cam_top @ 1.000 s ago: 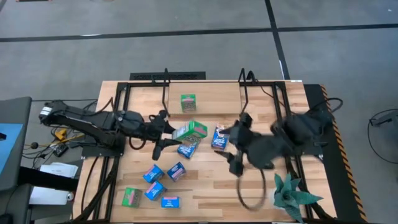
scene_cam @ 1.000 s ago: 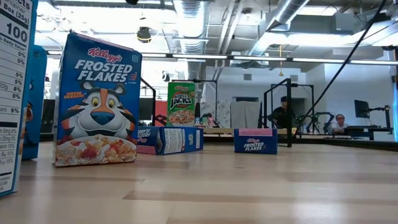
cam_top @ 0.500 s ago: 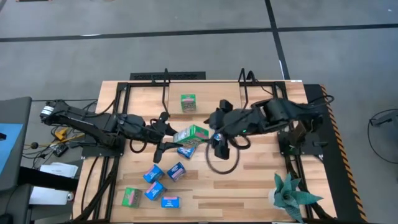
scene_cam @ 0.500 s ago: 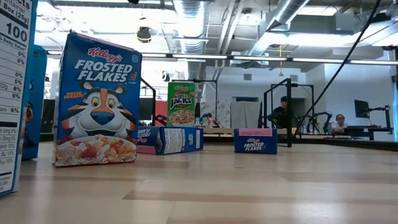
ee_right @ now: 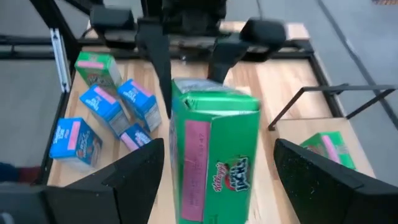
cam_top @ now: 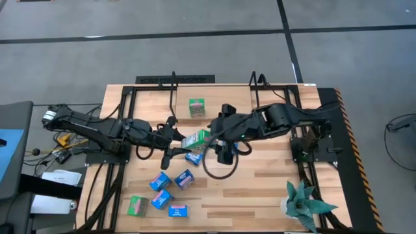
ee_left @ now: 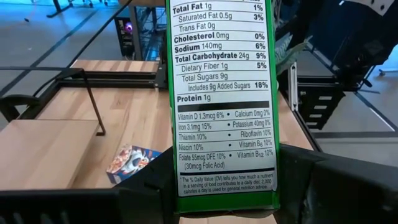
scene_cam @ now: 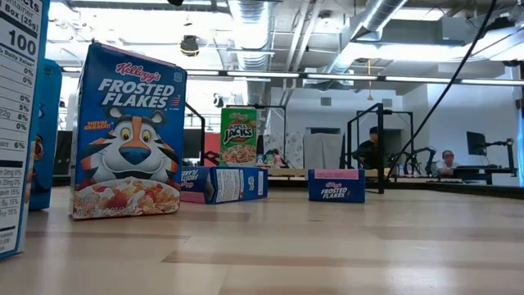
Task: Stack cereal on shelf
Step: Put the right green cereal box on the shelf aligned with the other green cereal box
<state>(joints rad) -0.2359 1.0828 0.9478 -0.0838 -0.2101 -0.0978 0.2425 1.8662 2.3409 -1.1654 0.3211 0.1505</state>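
My left gripper is shut on a green cereal box held above the table's middle; the box fills the left wrist view. My right gripper is open. Its fingers stand on either side of the box's free end without touching it. The shelf is the light board between black wire uprights at the far edge. One green box stands on it. A dark blue box lies on the table under the held one. My left gripper pinches the green box between its two fingers at the end nearest the left arm, one finger on each side of the nutrition panel. The fingers come level from the table's left and lie along the box. The box is lifted clear, pointing toward the table's right.
Several light blue boxes and a green one lie at the near left. In the low view a Frosted Flakes box stands close, with two boxes lying behind it. A green plant stands at the near right corner.
My right arm has swung from the table's right side toward the left, up to the green box, and its open fingers now straddle the box's free end. The box stays lifted where it was.
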